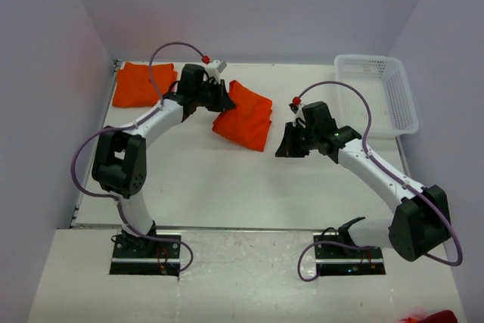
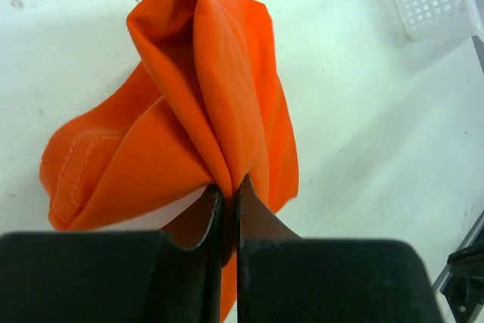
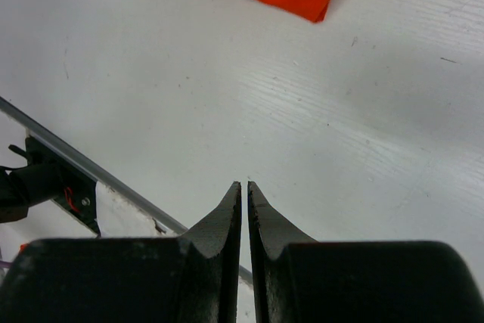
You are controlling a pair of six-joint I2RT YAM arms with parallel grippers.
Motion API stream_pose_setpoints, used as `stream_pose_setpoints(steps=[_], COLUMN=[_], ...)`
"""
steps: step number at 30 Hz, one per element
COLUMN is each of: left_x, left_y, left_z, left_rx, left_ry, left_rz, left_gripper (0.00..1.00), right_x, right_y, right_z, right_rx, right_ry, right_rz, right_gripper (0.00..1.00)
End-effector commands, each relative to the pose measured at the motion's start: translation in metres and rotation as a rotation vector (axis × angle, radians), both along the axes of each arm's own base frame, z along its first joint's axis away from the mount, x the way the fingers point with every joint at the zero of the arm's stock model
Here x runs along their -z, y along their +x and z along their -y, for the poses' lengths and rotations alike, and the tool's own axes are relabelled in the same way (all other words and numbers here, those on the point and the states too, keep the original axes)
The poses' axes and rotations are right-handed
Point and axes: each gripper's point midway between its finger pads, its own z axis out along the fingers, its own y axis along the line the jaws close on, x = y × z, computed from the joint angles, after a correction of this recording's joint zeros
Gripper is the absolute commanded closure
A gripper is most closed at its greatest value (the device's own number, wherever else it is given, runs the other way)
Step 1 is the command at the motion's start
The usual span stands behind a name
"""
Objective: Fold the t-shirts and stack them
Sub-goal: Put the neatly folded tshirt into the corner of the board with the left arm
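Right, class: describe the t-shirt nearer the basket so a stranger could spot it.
On the white table, look left from the white lattice basket at far right. The first orange heap is the middle t-shirt. Unlike the corner t-shirt at far left, it is pinched in the left gripper.

Workplace: a robotics laboratory test cell. A white counter (image 1: pixel 227 187) is boxed by plain pale walls (image 1: pixel 249 5) on the left, far and right. My left arm base (image 1: pixel 144 246) and right arm base (image 1: pixel 348 249) are bolted at its near edge, and purple cables (image 1: pixel 175 43) hang exposed.
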Motion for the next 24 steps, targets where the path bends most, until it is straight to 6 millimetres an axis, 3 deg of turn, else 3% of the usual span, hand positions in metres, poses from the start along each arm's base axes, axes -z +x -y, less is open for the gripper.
stream_pose_setpoints(steps=[1, 10, 11, 12, 13, 15, 16, 18, 20, 21, 22, 24], left_x=[-0.010, -0.007, -0.016, -0.009, -0.020, -0.010, -0.020, -0.015, -0.027, -0.018, -0.029, -0.020], left_y=[0.015, 0.061, 0.068, 0.075, 0.083, 0.093, 0.100, 0.112, 0.125, 0.130, 0.138, 0.143], left_z=[-0.021, -0.058, -0.062, -0.068, -0.070, -0.084, -0.087, -0.100, -0.111, -0.114, -0.117, -0.126], left_rx=[-0.031, -0.068, -0.073, -0.079, -0.076, -0.097, -0.088, -0.105, -0.115, -0.116, -0.115, -0.120], left_ry=[0.062, 0.099, 0.100, 0.106, 0.108, 0.133, 0.133, 0.138, 0.137, 0.142, 0.144, 0.153], left_rz=[0.025, 0.035, 0.045, 0.033, 0.063, 0.039, 0.057, 0.051, 0.074, 0.057, 0.089, 0.059], left_gripper=[1.00, 1.00, 1.00, 1.00, 1.00, 1.00, 1.00, 1.00, 1.00, 1.00, 1.00, 1.00], right_x=[-0.010, -0.003, 0.000, 0.002, 0.005, 0.009, 0.010, 0.012, 0.010, 0.012, 0.011, 0.011], right_y=[0.003, -0.011, -0.014, -0.016, -0.018, -0.021, -0.022, -0.026, -0.028, -0.030, -0.030, -0.030], right_z=[-0.002, -0.007, -0.007, -0.009, -0.008, -0.010, -0.011, -0.015, -0.019, -0.022, -0.023, -0.024], right_rx=[-0.001, -0.030, -0.039, -0.047, -0.047, -0.059, -0.061, -0.077, -0.091, -0.099, -0.099, -0.109], right_ry=[0.025, 0.050, 0.051, 0.050, 0.045, 0.040, 0.035, 0.021, 0.014, 0.008, 0.000, -0.011], right_rz=[0.043, 0.016, 0.004, -0.003, -0.011, -0.020, -0.024, -0.030, -0.030, -0.034, -0.035, -0.037], right_gripper=[0.93, 0.92, 0.92, 0.92, 0.92, 0.92, 0.92, 0.92, 0.92, 0.92, 0.92, 0.92])
